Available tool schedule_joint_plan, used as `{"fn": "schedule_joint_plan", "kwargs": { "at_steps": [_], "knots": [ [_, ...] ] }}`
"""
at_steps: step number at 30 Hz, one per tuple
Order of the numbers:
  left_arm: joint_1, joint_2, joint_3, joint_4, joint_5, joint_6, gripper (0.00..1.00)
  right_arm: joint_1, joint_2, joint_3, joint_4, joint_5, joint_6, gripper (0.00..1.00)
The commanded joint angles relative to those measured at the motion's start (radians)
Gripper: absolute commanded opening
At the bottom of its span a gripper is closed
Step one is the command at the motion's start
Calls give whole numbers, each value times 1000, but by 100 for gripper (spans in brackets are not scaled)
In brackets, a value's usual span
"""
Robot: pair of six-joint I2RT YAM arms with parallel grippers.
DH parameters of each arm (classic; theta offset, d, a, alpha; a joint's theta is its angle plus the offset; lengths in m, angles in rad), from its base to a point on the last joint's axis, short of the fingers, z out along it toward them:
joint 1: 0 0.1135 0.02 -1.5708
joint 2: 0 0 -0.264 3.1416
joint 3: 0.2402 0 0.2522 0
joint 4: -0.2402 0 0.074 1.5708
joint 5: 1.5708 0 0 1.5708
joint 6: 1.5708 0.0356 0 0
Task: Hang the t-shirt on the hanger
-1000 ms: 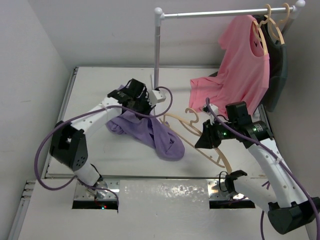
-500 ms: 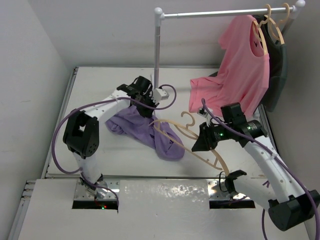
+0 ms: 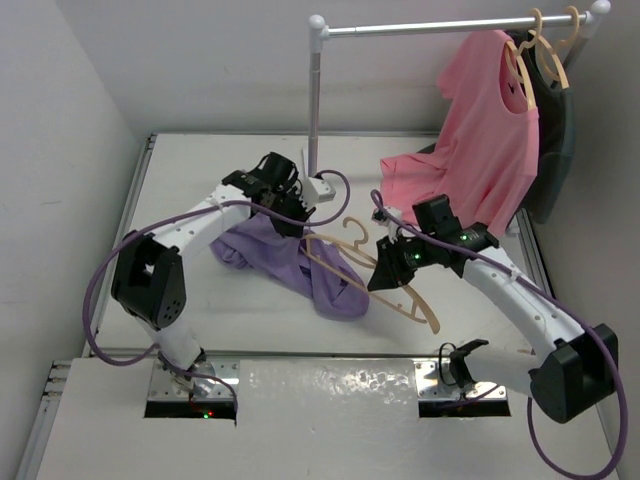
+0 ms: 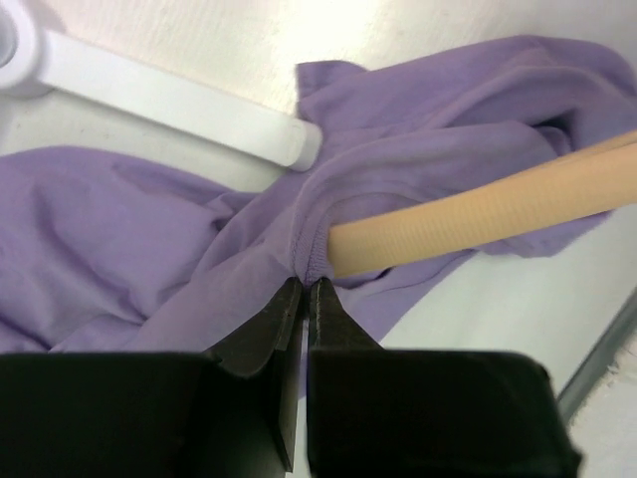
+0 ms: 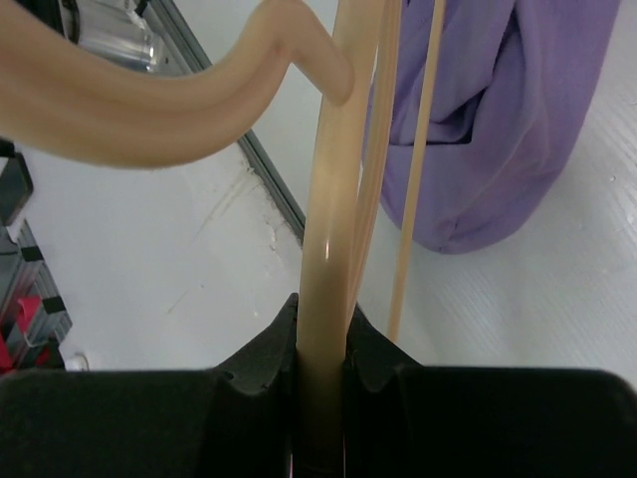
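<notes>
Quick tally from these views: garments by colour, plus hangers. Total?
purple t-shirt: 1
pink t-shirt: 1
dark garment: 1
tan hangers: 3, namely the off-rail hanger, the pink shirt's hanger and the dark garment's hanger
total: 6

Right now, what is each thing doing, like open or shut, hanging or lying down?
t-shirt, bunched up, partly on the table, one edge pinched.
hanger, held up, one end poking into the t-shirt.
left gripper, shut on the t-shirt.
right gripper, shut on the hanger.
pink t-shirt, hanging from the rail.
dark garment, hanging behind the pink t-shirt.
</notes>
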State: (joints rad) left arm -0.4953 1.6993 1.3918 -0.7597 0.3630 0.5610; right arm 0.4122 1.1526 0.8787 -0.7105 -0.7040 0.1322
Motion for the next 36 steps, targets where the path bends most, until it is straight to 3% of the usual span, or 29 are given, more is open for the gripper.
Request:
{"fn": "schedule_joint_plan", "kwargs": {
  "at_steps": [1, 7, 11, 15, 22, 27, 29, 30, 31, 34, 36],
  "knots": [
    [9, -73, 38, -48, 120, 48, 0, 51, 21, 31, 91, 18, -32, 0],
    [8, -179, 1, -188, 267, 186, 0, 183, 54, 43, 177, 101, -101, 0],
    [8, -179, 64, -369, 362, 353, 0, 223, 53, 14, 290, 138, -108, 0],
    [8, -219, 91, -459, 434, 416, 0, 252, 50, 12, 362, 139, -112, 0],
    [4, -230, 141, -503, 470, 416, 0, 289, 104, 43, 407, 222, -126, 0],
    [-8, -236, 153, -478, 481, 387, 0, 307, 140, 2, 566, 183, -102, 0],
    [-3, -245, 107, -478, 421, 419, 18, 307, 139, -38, 611, 173, -86, 0],
    [3, -262, 89, -480, 403, 431, 42, 307, 141, -67, 644, 169, -77, 0],
    [7, -270, 60, -477, 357, 448, 51, 307, 144, -81, 661, 166, -74, 0],
    [66, -297, 32, -446, 288, 485, 54, 306, 170, -121, 694, 152, -71, 0],
    [180, -305, 41, -403, 281, 505, 56, 307, 182, -145, 724, 144, -56, 0]
  ]
}}
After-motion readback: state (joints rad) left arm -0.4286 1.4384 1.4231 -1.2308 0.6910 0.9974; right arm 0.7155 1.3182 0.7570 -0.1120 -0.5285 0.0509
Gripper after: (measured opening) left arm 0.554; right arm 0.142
